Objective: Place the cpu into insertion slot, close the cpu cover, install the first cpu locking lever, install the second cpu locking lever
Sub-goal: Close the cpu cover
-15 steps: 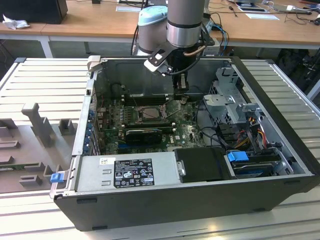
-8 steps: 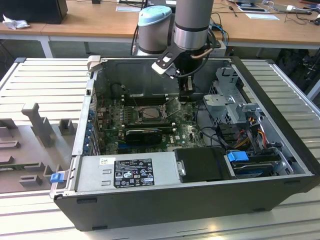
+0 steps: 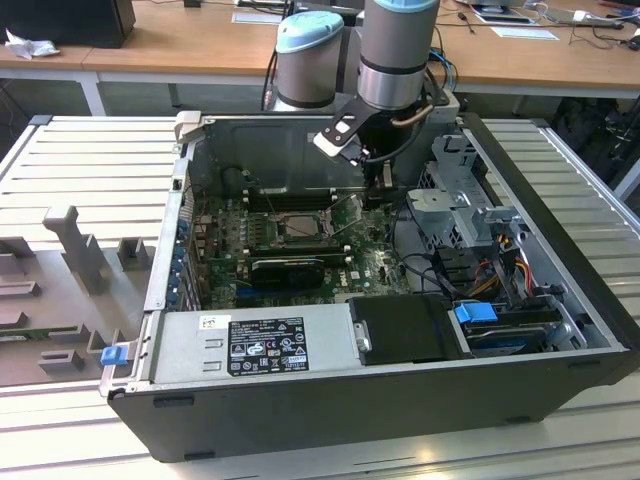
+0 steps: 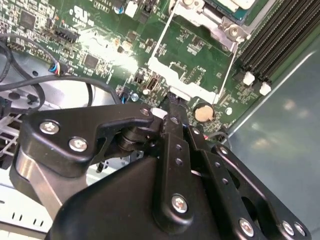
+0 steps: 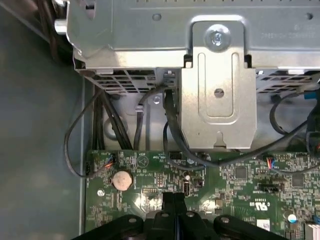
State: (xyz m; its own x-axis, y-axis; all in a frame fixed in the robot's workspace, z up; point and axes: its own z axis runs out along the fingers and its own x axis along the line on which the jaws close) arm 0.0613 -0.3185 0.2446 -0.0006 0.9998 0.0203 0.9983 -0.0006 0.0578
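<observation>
Arm (image 3: 398,60) upright in the open case (image 3: 350,400), pincer (image 5: 173,200) narrow and empty, low over the green board (image 5: 235,190) near the insertion slot (image 3: 290,228)

You are looking at a ribbed grey metal worktop (image 3: 80,150) with grey fixture blocks (image 3: 75,245) standing on it at the exterior view's left. Behind it runs a long wooden desk (image 3: 180,50) on white legs, carrying papers (image 3: 525,32), cables (image 3: 600,20) and a crumpled white wrapper (image 3: 30,45).
</observation>
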